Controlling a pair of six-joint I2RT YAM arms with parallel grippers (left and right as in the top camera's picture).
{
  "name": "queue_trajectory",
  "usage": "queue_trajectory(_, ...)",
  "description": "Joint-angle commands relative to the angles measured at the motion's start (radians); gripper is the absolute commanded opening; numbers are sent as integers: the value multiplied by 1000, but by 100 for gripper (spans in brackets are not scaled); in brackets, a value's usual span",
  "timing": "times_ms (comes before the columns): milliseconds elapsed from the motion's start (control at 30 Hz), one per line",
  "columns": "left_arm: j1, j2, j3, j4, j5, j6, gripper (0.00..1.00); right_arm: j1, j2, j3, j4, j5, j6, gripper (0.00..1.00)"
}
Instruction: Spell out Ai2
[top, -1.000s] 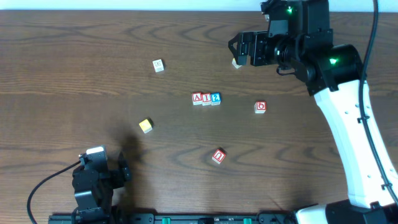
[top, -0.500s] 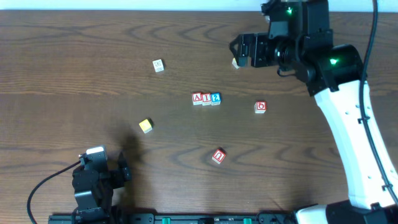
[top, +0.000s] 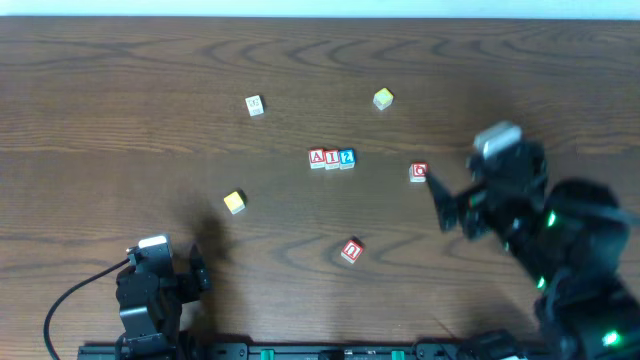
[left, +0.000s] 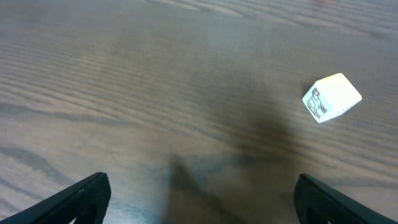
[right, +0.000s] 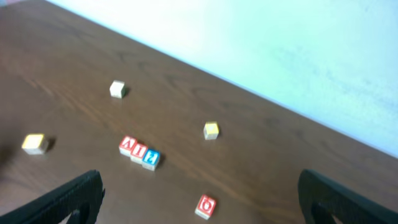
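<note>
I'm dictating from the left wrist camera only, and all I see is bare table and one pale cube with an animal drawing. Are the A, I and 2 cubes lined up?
Observer: Yes. Overhead, the A, I and 2 sit side by side in one row, mid-table.
Operator: Where's the right gripper?
Observer: The right gripper is open and empty, high above the table, to the right of the row.
Operator: Any other letter cube around?
Observer: A U cube lies alone, nearer the robot than the row.
</note>
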Motion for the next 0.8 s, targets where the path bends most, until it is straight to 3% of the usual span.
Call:
queue_trajectory(0,3,-6,-13,-10,-8,14,95,-11,-129,-180,6,10,-46,99)
queue_trajectory(467,3,-6,-13,-10,-8,14,96,-12,-610,-742,2,-87,-45,99)
queue_trajectory(767,3,-6,-13,-10,-8,14,95,-12,-703,-859,-3,-85,-44,99)
